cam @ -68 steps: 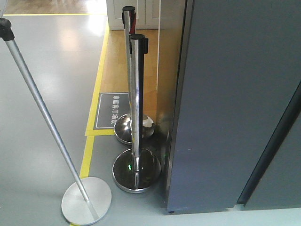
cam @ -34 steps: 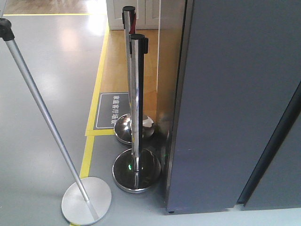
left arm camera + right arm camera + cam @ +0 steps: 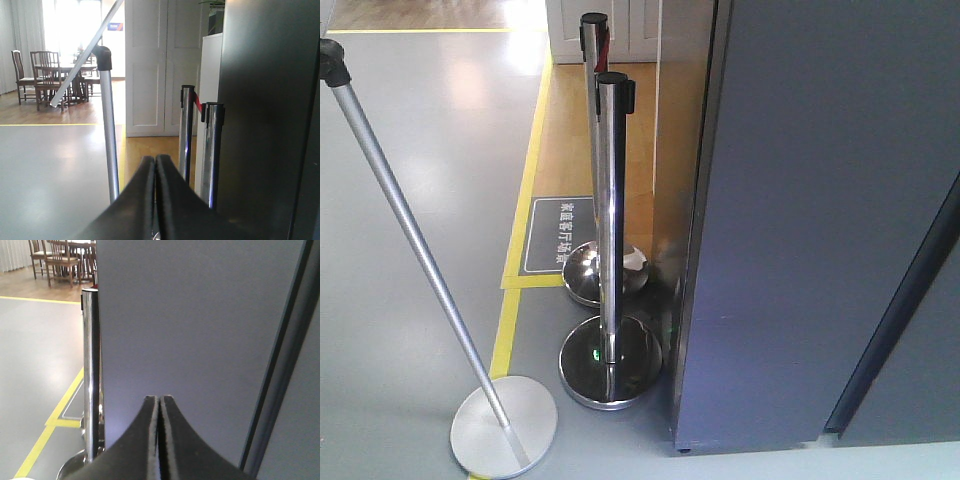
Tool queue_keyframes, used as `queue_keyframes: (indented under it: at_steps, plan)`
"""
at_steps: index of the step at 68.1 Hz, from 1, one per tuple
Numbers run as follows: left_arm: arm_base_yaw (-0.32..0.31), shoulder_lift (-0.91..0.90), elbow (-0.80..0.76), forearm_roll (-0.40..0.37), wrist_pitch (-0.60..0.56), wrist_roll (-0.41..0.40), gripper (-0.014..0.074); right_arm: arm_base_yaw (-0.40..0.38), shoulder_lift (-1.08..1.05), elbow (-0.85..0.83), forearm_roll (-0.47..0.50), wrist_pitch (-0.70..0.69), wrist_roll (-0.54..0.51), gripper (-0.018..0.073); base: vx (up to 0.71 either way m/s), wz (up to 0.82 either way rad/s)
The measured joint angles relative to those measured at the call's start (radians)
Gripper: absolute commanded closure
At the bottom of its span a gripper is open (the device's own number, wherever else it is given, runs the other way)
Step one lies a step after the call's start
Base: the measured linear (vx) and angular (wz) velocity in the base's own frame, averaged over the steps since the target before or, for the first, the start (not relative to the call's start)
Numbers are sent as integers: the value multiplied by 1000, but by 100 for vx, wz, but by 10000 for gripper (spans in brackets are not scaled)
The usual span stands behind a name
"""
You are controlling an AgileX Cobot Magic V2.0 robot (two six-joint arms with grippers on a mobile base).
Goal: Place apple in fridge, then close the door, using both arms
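Observation:
The tall dark grey-blue fridge door (image 3: 810,220) fills the right of the front view, shut flat, with a dark vertical seam at its right edge. It also fills the right wrist view (image 3: 200,325). The fridge side shows as a dark panel in the left wrist view (image 3: 265,115). My left gripper (image 3: 155,159) is shut and empty, pointing past the fridge's left side. My right gripper (image 3: 159,398) is shut and empty, facing the door from close by. The apple and the fridge interior are out of view. Neither arm shows in the front view.
Two chrome stanchions (image 3: 611,230) with round bases stand just left of the fridge, seen also in the left wrist view (image 3: 211,150). A slanted silver pole on a disc base (image 3: 503,425) stands at lower left. Yellow floor tape (image 3: 525,200) runs beside a wooden floor strip.

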Motion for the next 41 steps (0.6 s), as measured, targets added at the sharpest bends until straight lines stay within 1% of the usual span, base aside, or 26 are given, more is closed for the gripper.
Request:
queue_keyframes:
  at_steps: [14,41]
  plan:
    - [0,0,0,0,0,0,603,0,-95,164,-1,-187,0,562,0,0]
    - [0,0,0,0,4,0,603,0,-106,175,6,-214,1,562,0,0]
